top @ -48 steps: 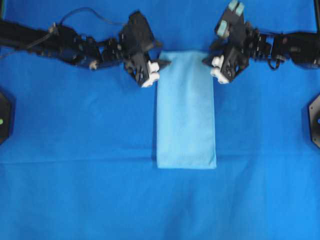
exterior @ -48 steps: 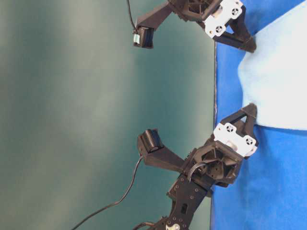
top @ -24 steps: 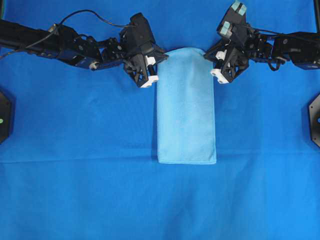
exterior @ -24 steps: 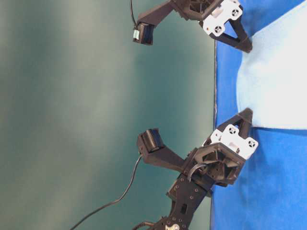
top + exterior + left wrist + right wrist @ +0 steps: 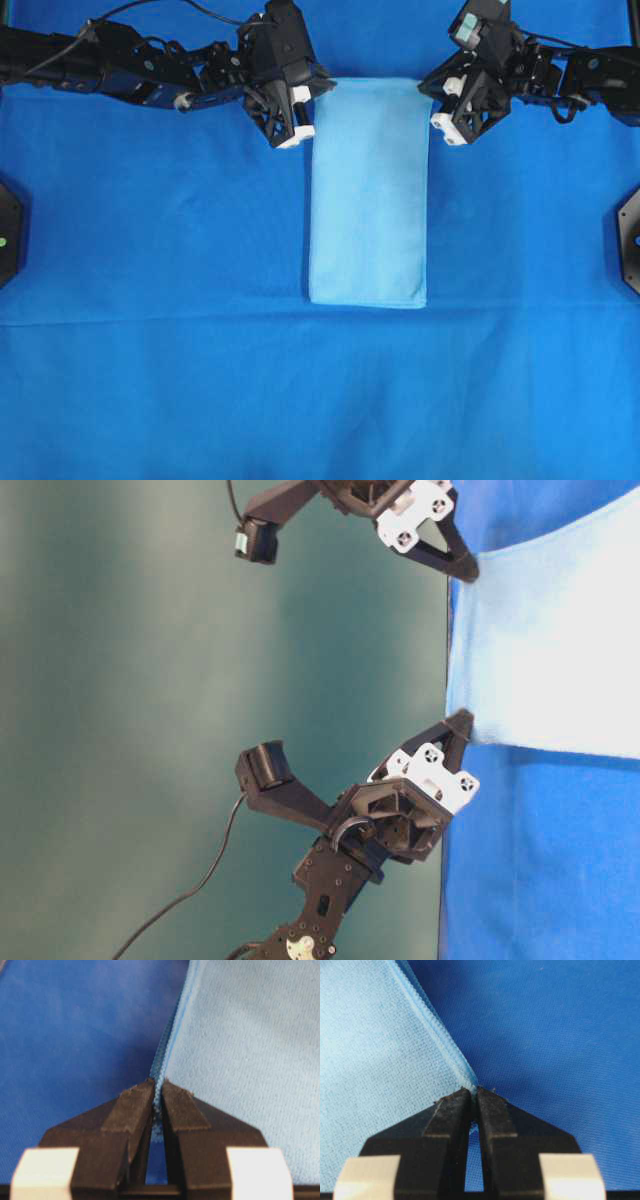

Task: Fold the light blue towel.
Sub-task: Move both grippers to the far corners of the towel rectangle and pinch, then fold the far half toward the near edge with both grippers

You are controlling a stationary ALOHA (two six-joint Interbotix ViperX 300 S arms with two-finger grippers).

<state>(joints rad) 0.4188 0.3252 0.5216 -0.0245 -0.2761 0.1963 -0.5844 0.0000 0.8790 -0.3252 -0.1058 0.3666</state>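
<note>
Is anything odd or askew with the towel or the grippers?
Nothing stands out. The towel lies as a neat long strip, edges straight. The left gripper and the right gripper each pinch a top corner by its hem.

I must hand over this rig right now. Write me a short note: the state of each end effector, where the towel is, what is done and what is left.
Left end effector: shut on the far left corner of the light blue towel.
Right end effector: shut on the far right corner.
Towel: a long narrow strip on the dark blue cloth; far end held up and taut, near end lying flat.
Done: it looks already folded once lengthwise, and both far corners are gripped.
Left: probably bring the held end over to the near edge, lay it down, release.
</note>
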